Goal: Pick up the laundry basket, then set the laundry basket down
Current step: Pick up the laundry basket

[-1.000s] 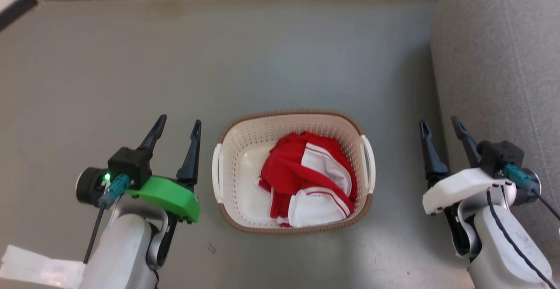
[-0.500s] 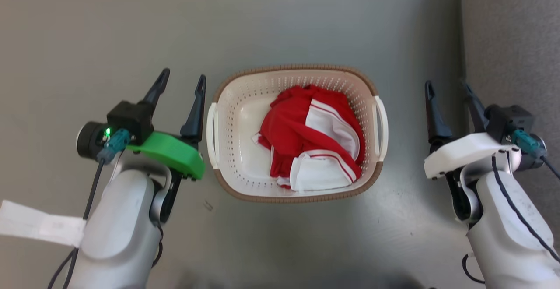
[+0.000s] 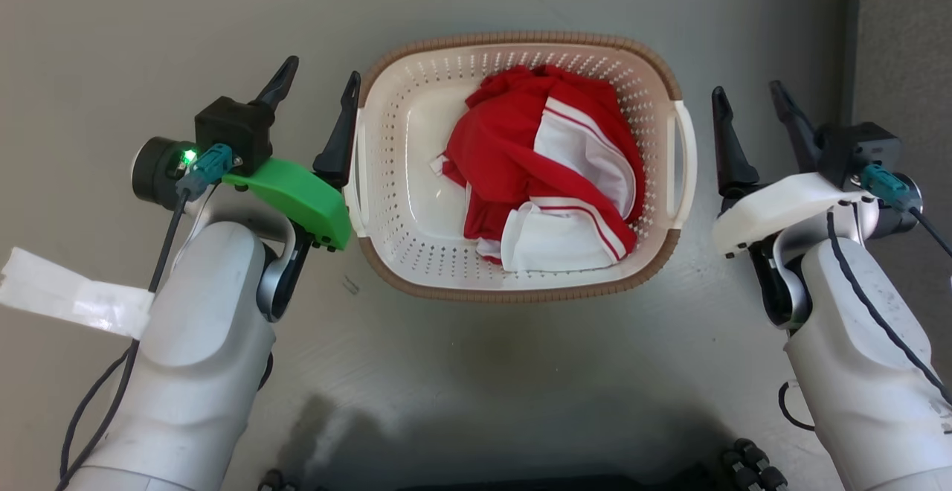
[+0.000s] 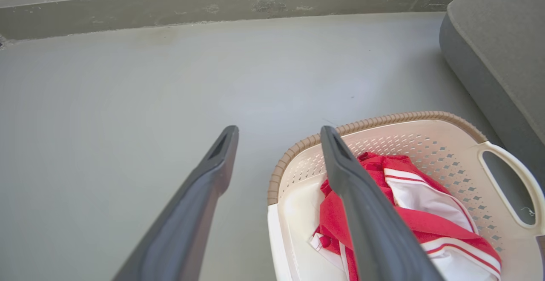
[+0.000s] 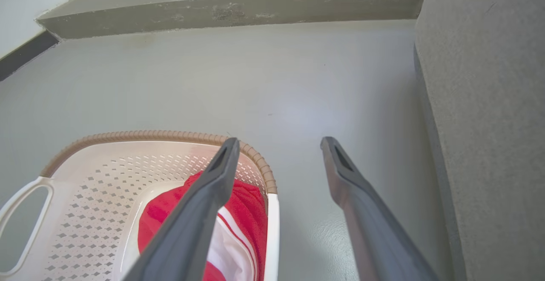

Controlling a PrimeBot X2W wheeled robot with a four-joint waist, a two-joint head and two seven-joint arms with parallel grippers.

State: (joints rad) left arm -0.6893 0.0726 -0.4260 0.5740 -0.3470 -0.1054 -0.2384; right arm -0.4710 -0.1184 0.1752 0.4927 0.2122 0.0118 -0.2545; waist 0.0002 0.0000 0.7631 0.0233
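Two hands apart and empty, left hand [image 3: 321, 67], right hand [image 3: 745, 86], flanking laundry basket [image 3: 401, 178], wrist views add far kerb [image 4: 213, 4].

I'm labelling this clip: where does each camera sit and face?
Head view: on the head, facing down at the laundry basket on the floor; both forearms and open jaws flank it.
Left wrist view: along the left jaws, toward the wall base; basket right.
Right wrist view: along the right jaws; basket left, sofa right.
Wrist views share the red-and-white garment.
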